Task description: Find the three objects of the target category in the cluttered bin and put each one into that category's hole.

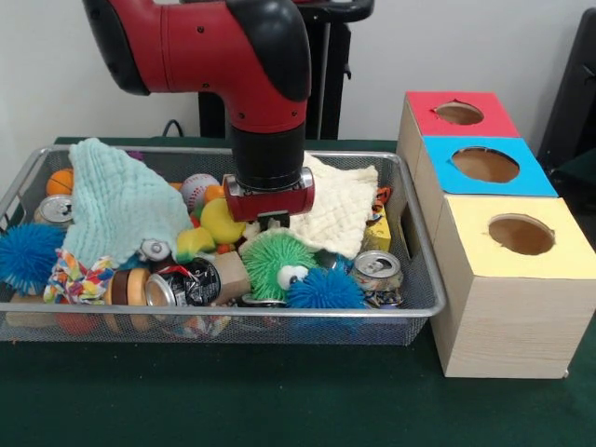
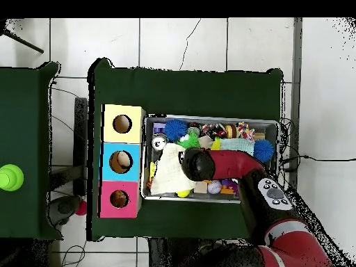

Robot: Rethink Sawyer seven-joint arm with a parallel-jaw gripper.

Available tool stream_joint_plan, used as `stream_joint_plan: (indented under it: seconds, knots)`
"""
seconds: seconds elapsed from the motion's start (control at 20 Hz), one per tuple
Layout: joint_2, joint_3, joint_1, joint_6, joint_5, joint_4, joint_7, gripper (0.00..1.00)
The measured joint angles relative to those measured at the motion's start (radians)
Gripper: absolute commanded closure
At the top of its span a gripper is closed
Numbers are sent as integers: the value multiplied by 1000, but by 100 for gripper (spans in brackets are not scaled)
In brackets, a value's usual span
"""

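Observation:
The wire-mesh bin [image 1: 424, 289] is full of clutter and also shows in the overhead view [image 2: 274, 124]. My gripper [image 1: 270, 221] is down in the bin's middle, under the red wrist block; its tips are hidden among the objects. In the overhead view the arm's end [image 2: 192, 164] covers it. A yellow plush toy [image 1: 220, 223], seemingly the duck, lies just left of the gripper and touches it or nearly so. The tiger is partly visible. The red-topped box's hole [image 1: 458, 113] is at the far right and shows empty in the overhead view [image 2: 119, 199].
A teal cloth [image 1: 121, 209] and a cream cloth [image 1: 340, 214] cover parts of the bin. A green spiky ball [image 1: 277, 259], blue spiky balls [image 1: 321, 291], cans [image 1: 377, 272] and a baseball [image 1: 198, 189] lie around. The blue-topped [image 1: 484, 165] and yellow-topped [image 1: 521, 235] boxes stand beside the red one.

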Motion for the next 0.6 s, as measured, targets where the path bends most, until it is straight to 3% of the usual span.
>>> stream_joint_plan:
  seconds: [0.35,0.6]
  knots:
    - [-28,-13,2,46,-110,-20,-1,100]
    - [-32,15,-49,74,-164,-33,-17,100]
